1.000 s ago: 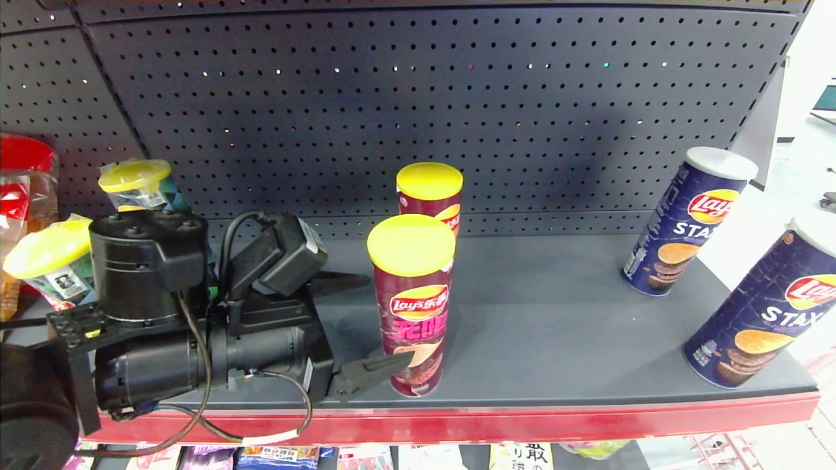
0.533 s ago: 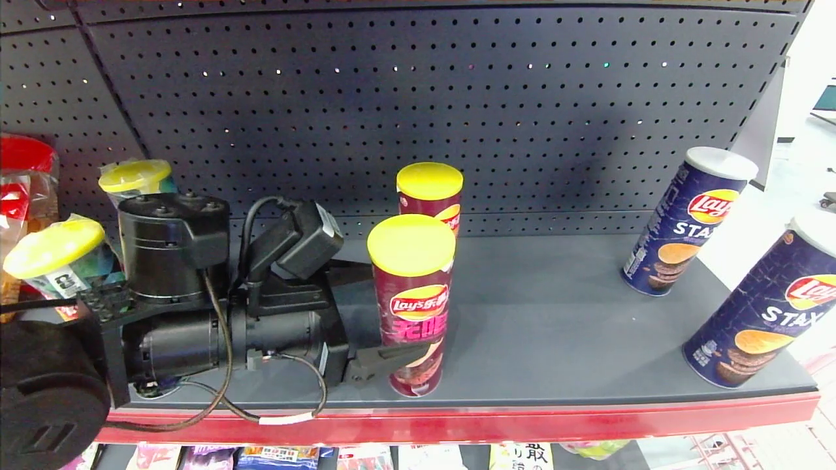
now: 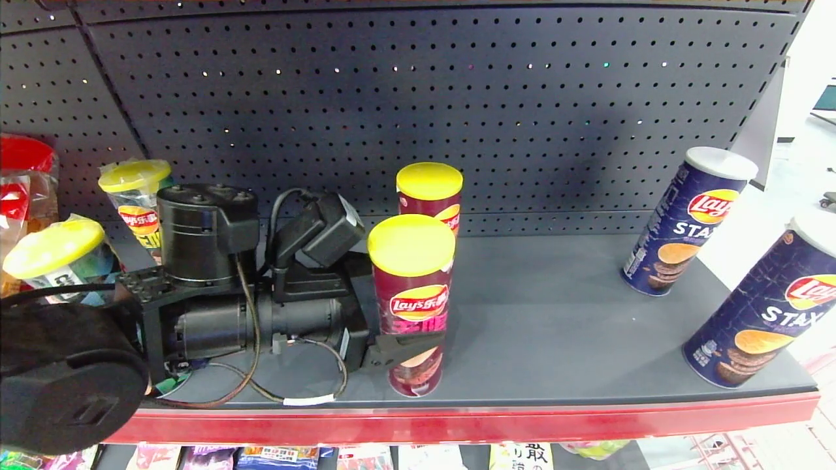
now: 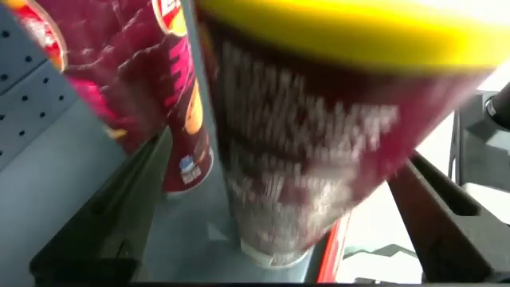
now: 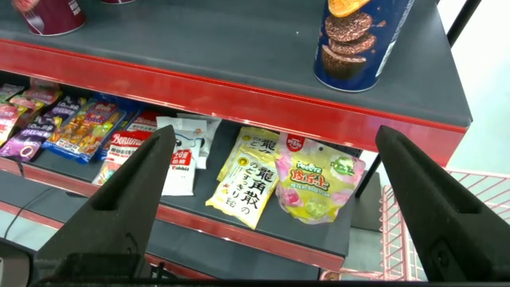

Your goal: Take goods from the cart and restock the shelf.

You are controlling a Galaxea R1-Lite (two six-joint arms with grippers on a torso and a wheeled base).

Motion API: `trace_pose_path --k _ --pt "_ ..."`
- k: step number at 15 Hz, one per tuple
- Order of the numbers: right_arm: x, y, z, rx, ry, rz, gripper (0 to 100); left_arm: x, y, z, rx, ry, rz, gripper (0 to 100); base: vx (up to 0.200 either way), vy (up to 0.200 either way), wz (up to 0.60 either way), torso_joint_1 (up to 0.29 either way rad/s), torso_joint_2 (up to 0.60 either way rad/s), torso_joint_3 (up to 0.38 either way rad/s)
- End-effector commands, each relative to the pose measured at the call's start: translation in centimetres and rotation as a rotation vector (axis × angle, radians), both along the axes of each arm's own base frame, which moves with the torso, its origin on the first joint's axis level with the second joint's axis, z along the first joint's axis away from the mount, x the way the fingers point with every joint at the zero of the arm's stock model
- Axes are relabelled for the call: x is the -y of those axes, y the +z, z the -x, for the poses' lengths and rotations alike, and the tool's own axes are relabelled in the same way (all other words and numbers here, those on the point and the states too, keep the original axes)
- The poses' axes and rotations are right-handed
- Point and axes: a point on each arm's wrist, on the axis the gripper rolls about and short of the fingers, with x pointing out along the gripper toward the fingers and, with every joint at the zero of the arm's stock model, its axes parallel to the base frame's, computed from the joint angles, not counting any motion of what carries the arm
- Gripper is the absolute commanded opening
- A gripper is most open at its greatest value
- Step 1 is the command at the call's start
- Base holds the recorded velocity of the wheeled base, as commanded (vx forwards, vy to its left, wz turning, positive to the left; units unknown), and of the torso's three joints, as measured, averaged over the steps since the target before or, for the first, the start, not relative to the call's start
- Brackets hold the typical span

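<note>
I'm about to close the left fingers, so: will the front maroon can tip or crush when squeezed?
The front maroon can is tall on a narrow base, so uneven contact could tip it. It looks like a stiff tube, probably tolerating a moderate squeeze. Pushed back, it may hit the rear maroon can.

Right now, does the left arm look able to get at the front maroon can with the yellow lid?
Probably yes. The left hand is open, its fingers on either side of the front maroon can, and nothing stands between them.
</note>
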Motion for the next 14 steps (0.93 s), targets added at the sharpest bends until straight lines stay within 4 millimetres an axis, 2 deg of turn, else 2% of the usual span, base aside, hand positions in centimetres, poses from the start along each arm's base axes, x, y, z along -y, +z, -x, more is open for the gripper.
trace_pose_path --k 1,3,4,14 --pt "0.0 0.0 0.0 0.0 0.0 0.001 100 0.93 -0.01 -0.43 0.002 -0.017 0.002 100 0.0 0.0 0.0 0.0 0.0 0.0" --pt "0.0 0.0 0.0 0.0 0.0 0.001 100 1.27 0.02 -0.68 0.005 -0.021 0.003 100 0.0 0.0 0.0 0.0 0.0 0.0" --pt "0.0 0.0 0.0 0.0 0.0 0.001 100 1.3 -0.05 -0.72 0.004 -0.021 0.002 0 0.0 0.0 0.0 0.0 0.0 0.0" --pt "0.0 0.0 0.0 0.0 0.0 0.002 100 1.2 -0.01 -0.46 -0.002 -0.056 0.011 0 0.0 0.0 0.0 0.0 0.0 0.0"
